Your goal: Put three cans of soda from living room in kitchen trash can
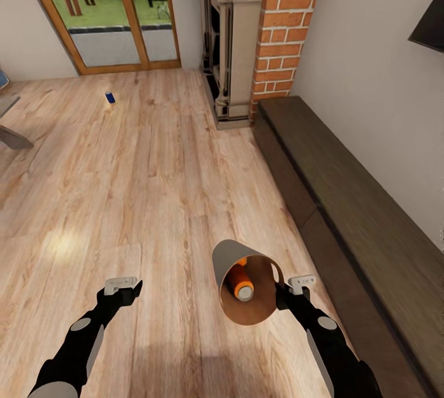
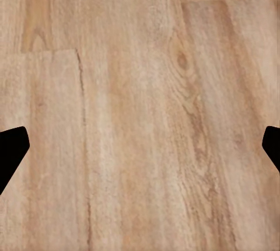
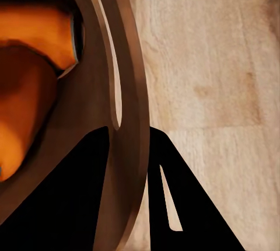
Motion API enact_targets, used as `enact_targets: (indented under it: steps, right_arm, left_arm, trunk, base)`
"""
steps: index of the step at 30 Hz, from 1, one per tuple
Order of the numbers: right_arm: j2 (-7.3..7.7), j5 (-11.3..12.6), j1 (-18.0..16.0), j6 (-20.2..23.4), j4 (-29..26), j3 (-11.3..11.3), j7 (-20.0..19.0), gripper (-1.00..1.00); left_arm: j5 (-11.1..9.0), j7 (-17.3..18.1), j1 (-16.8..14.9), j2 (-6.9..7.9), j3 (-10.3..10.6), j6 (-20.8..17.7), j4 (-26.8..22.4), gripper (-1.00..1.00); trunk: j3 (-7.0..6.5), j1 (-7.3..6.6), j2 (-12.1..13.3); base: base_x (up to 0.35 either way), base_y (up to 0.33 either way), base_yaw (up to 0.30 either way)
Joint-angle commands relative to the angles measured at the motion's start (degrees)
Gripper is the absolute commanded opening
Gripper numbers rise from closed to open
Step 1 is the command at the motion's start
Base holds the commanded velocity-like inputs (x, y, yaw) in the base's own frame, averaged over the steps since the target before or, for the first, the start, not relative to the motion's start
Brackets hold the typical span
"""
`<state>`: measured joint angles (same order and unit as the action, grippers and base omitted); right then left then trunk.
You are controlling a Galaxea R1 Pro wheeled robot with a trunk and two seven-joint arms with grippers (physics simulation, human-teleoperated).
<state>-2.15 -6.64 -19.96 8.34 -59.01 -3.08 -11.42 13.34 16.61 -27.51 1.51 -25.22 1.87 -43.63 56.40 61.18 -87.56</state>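
My right gripper point(image 1: 280, 290) is shut on the rim of the tash can point(image 1: 231, 256), which hangs tilted above the wood floor with its coppery inside facing the camera. Two orange cans of soda point(image 1: 240, 284) lie inside it. The right wrist view shows the rim point(image 3: 131, 117) pinched between my black fingers point(image 3: 181, 204), with the orange cans point(image 3: 35, 35) close behind. A dark blue can of soda point(image 1: 110, 97) stands on the floor far ahead to the left. At lower left, my left gripper point(image 1: 126, 290) is open and empty over bare floor, its fingertips point(image 2: 11, 152) wide apart.
A red-brick fireplace point(image 1: 287, 28) stands ahead on the right. A long dark low cabinet point(image 1: 351, 200) runs along the right wall. Wood-framed glass doors point(image 1: 111, 9) are at the back left, and a grey furniture edge point(image 1: 9, 132) shows at the far left.
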Motion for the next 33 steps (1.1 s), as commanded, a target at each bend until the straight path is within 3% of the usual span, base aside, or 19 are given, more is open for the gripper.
enact_targets:
  steps: [1,6,13,30,33]
  right_arm:
    - [-0.02,0.4,0.0,0.0,0.0,0.0,-0.3,-1.0]
    - [-0.03,0.4,0.0,0.0,0.2,0.0,-0.4,-1.0]
    - [-0.05,0.4,0.0,-0.1,0.5,0.0,-0.4,-1.0]
    - [-0.13,0.3,0.0,-1.3,2.2,0.1,-0.4,-1.0]
    - [-0.18,0.4,0.0,-1.4,2.3,0.1,-0.4,-1.0]
  left_arm:
    - [0.0,0.0,0.0,0.01,0.0,0.0,0.0,1.0]
    - [0.0,0.1,0.0,0.03,0.0,-0.4,0.3,1.0]
    - [-0.1,0.4,-0.1,0.02,0.0,-0.8,4.7,1.0]
    - [-0.2,0.5,0.0,0.06,0.0,-0.9,5.2,1.0]
    - [-0.2,0.5,0.0,0.07,0.0,-0.8,5.2,1.0]
  trunk:
    - [-0.28,-0.23,0.4]
    - [-1.64,-1.33,2.4]
    - [-3.53,-2.86,5.2]
    - [-8.13,-6.6,12.0]
    - [-8.41,-6.6,12.0]
  base:
    - [0.0,0.0,0.0]
    - [0.0,0.0,0.0]
    - [0.0,0.0,0.0]
    - [0.0,0.0,0.0]
    - [0.0,0.0,0.0]
